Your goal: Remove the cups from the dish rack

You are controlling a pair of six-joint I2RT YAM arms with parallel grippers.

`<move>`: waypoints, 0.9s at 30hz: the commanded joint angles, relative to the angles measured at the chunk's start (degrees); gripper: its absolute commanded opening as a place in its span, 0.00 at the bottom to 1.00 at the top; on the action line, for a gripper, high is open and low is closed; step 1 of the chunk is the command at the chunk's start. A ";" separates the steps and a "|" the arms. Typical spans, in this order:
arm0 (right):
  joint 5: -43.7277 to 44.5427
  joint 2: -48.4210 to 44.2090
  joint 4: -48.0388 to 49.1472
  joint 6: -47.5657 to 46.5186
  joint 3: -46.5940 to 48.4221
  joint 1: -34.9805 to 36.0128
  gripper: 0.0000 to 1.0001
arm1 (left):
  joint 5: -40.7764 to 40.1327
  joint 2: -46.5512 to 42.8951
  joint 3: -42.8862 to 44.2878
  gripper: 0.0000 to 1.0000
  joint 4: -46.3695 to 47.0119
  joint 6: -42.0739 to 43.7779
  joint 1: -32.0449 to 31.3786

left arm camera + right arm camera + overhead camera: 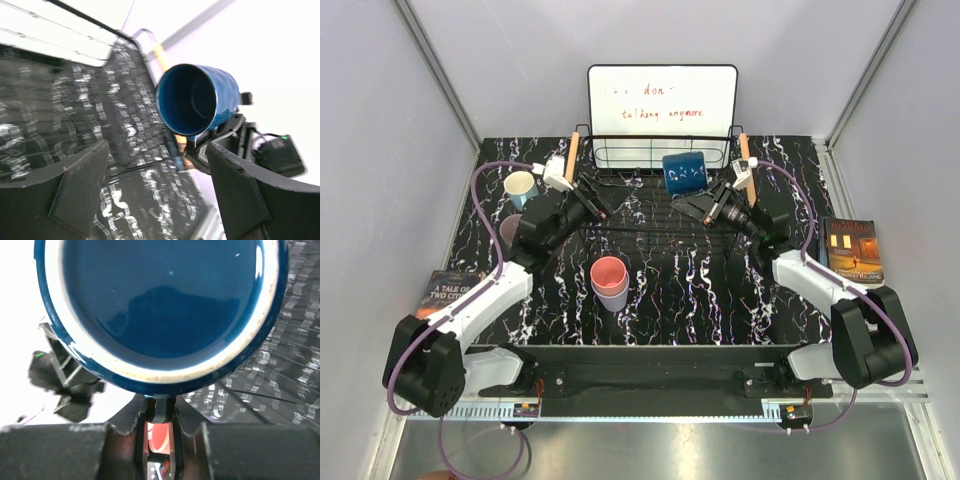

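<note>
Dark navy cup [684, 172] hangs on its side over the dish rack's [620, 160] back right, just beside one of two wooden handles [744, 155], pinched in my right gripper [708, 203], left gripper [592, 200] spread wide near the left rim, four cups out on the table [720, 290]: light blue [520, 185], mauve [508, 230], salmon pink [608, 272] stacked on lavender [614, 298].

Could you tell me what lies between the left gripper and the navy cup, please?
The top view shows only bare wires of the rack between the left gripper and navy cup.
</note>
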 commanded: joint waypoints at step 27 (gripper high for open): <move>-8.50 -2.61 20.39 6.61 -2.43 0.53 0.00 | 8.60 9.33 11.20 0.78 17.06 -2.00 -6.41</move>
